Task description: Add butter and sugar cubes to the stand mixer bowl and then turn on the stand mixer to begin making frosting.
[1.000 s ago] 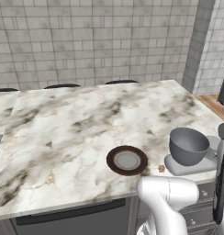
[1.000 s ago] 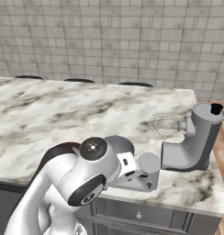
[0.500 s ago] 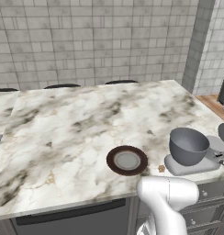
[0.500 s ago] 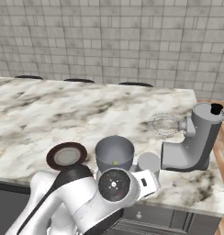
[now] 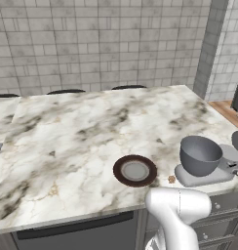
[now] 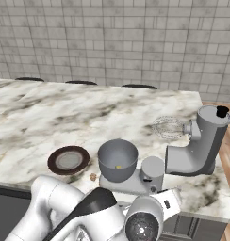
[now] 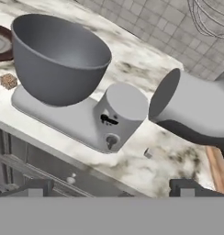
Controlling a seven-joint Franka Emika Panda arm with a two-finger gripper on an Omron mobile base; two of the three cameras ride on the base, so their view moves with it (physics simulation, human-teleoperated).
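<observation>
The stand mixer (image 6: 197,147) stands at the counter's front right, its grey head tilted up and its whisk (image 6: 168,127) in the air. The grey stand mixer bowl (image 6: 118,159) (image 5: 200,155) sits on the mixer's flat base (image 7: 63,120). A small pale-yellow bit, the butter (image 6: 118,166), lies in the bowl's bottom. One tan sugar cube (image 5: 171,179) (image 7: 8,81) rests on the marble between bowl and plate. My gripper (image 7: 111,188) is open and empty. It hangs low before the counter edge, facing the mixer's column (image 7: 120,114) and its switch.
A round dark-brown plate (image 5: 135,171) (image 6: 68,160) with nothing on it lies left of the bowl. Drawer fronts (image 7: 36,158) run below the counter edge. A grey tiled wall (image 5: 101,44) backs the counter, and wood floor (image 6: 227,141) shows at the right.
My arm has swung off the counter and sunk toward the front edge, so the bowl and plate, hidden a second ago in the right base view, now show. Jaws stayed open.
</observation>
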